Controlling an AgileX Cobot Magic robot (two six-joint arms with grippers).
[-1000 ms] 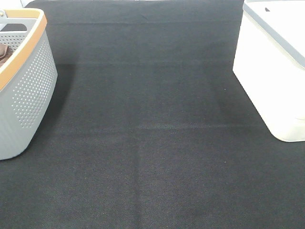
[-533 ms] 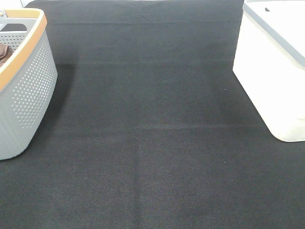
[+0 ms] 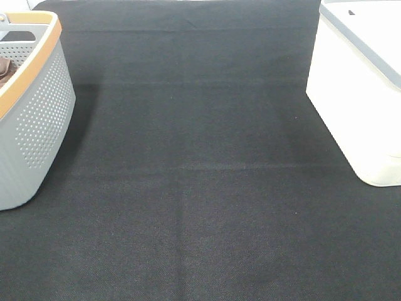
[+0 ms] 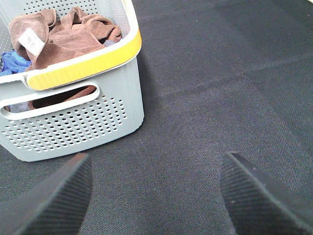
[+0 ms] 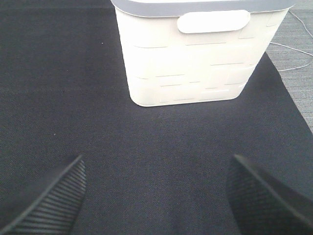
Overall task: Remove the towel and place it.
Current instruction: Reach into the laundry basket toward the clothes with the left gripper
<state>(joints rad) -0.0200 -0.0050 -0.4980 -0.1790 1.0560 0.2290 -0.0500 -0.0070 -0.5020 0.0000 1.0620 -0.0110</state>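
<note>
The reddish-brown towel [image 4: 63, 36] lies crumpled inside the grey perforated basket [image 4: 68, 129], its white tag [image 4: 32, 40] showing. In the high view only a sliver of the towel [image 3: 5, 69] shows in the basket [image 3: 34, 119] at the far left. My left gripper [image 4: 156, 196] is open and empty above the black mat, a little short of the basket. My right gripper [image 5: 156, 200] is open and empty above the mat, facing the white bin [image 5: 200, 54]. Neither gripper shows in the high view.
A blue cloth [image 4: 10, 62] lies under the towel in the basket, which has an orange-yellow rim [image 4: 83, 66]. The white bin with a grey rim [image 3: 357, 94] stands at the right. A black mat [image 3: 194, 175] covers the table between them.
</note>
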